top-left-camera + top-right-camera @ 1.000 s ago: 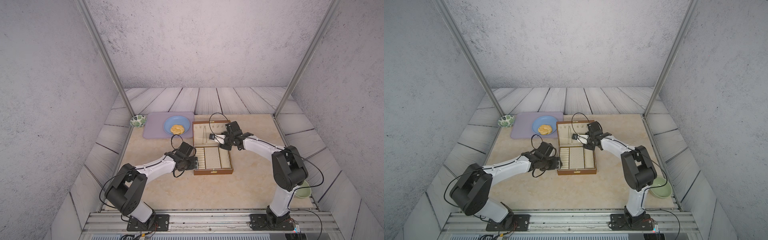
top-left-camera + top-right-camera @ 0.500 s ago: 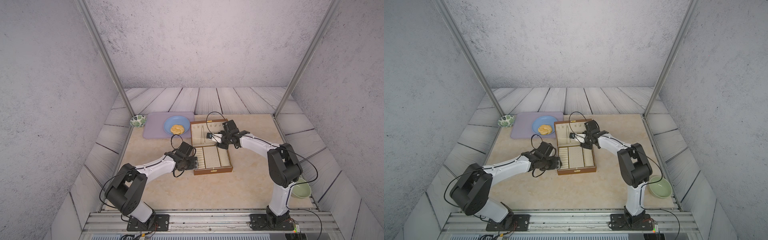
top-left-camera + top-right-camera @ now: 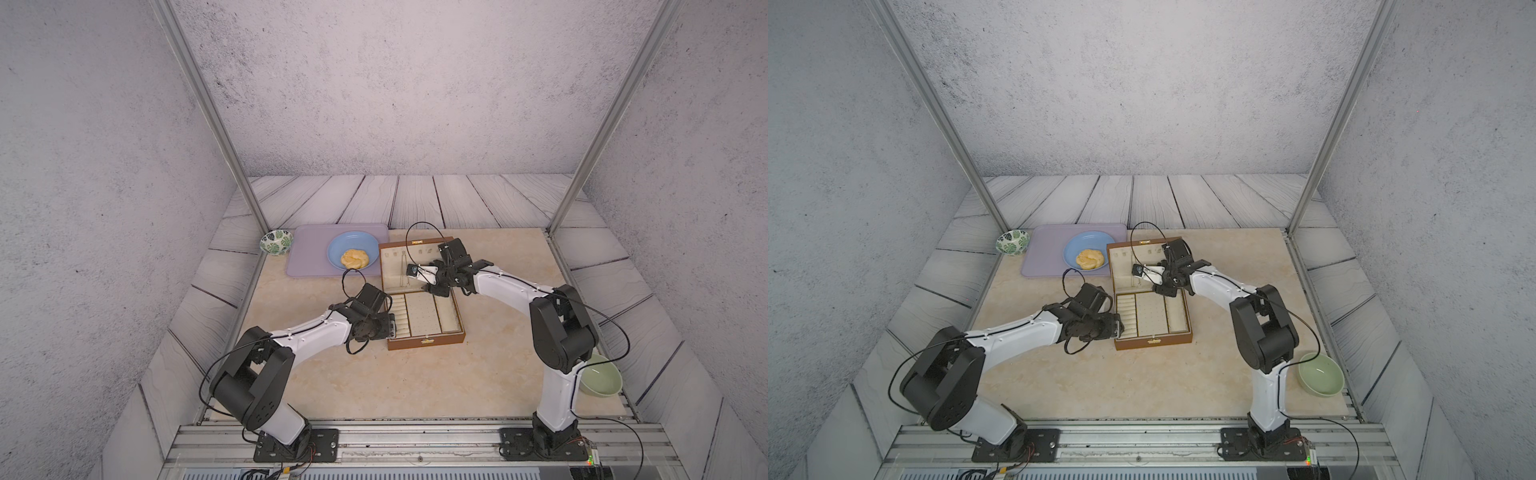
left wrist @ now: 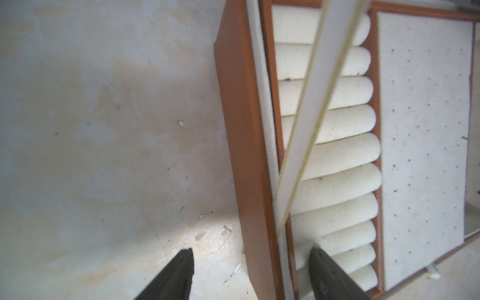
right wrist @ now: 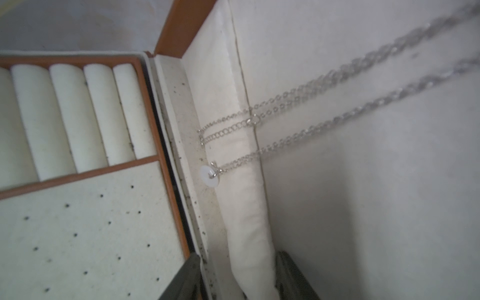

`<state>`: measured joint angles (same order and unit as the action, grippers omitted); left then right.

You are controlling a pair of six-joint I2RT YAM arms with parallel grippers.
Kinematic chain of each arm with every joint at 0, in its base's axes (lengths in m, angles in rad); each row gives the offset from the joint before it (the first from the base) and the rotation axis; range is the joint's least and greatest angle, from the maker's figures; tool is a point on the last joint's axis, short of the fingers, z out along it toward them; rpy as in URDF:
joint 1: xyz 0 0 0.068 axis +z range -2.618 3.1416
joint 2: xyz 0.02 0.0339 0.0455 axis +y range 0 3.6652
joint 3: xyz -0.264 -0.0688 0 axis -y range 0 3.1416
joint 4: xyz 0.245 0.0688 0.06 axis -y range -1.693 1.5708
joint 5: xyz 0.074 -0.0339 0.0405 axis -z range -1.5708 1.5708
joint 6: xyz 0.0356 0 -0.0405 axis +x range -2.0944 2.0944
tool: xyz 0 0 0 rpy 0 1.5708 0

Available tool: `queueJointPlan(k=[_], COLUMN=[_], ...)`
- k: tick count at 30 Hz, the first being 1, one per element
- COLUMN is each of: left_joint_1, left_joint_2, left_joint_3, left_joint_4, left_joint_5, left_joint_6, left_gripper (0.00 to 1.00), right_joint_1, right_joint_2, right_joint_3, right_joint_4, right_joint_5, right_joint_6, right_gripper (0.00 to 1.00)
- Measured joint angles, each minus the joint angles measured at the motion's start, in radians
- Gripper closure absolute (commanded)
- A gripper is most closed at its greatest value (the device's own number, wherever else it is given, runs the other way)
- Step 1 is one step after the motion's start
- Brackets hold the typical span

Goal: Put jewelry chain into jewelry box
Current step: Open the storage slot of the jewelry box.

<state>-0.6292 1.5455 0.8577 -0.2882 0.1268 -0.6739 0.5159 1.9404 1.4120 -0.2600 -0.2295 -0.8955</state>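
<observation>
Starting with the left jaws, we see them wide open astride the left wall of the box (image 4: 241, 130). One fingertip (image 4: 181, 272) is over bare desk (image 4: 104, 130) and the other is above the ring rolls (image 4: 332, 124); they grip nothing.

The right jaws stand about half open at the foot of the raised lid (image 5: 363, 207). The lid's cream pocket fold (image 5: 244, 220) lies between them, with a gap showing on one side. They hold no part of the chain (image 5: 311, 129).

We find the chain inside the lid, with two strands running down the lining. Its ends drape over the pocket fold, and one carries a small white disc (image 5: 209, 176).

In both top views the box sits open mid-desk, lid at the far side. Just beside it, far left, lies a lilac tray (image 3: 307, 257) with a blue plate (image 3: 345, 245) bearing a pastry (image 3: 354, 259). A leaf-patterned bowl (image 3: 276, 242) stands left of the tray, and a green bowl (image 3: 600, 380) sits near right.
</observation>
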Motion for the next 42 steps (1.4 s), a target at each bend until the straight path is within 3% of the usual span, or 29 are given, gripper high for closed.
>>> queueJointPlan(k=[17,24,32,36,42], left_joint_1=[0.0,0.0,0.0,0.0,0.0], left_joint_2=[0.0,0.0,0.0,0.0,0.0], left_joint_3=[0.002,0.002,0.002,0.002,0.002], left_joint_4=[-0.001,0.0,0.0,0.0,0.0], left_joint_5=[0.0,0.001,0.001,0.002,0.003], left_joint_6=[0.0,0.0,0.0,0.0,0.0], left_gripper=[0.27,0.28,0.29,0.29,0.29], right_joint_1=[-0.003,-0.03,-0.039,-0.042,-0.047], right_joint_2=[0.001,-0.01,-0.01,-0.01,-0.01], right_joint_3=[-0.019,-0.028,-0.012,-0.003,0.003], right_joint_4=[0.014,0.004,0.001,0.002,0.011], right_joint_5=[0.056,0.051,0.049,0.051,0.053], right_joint_6=[-0.026,-0.019,0.005,0.013,0.014], right_gripper=[0.51,0.57,0.72,0.86,0.99])
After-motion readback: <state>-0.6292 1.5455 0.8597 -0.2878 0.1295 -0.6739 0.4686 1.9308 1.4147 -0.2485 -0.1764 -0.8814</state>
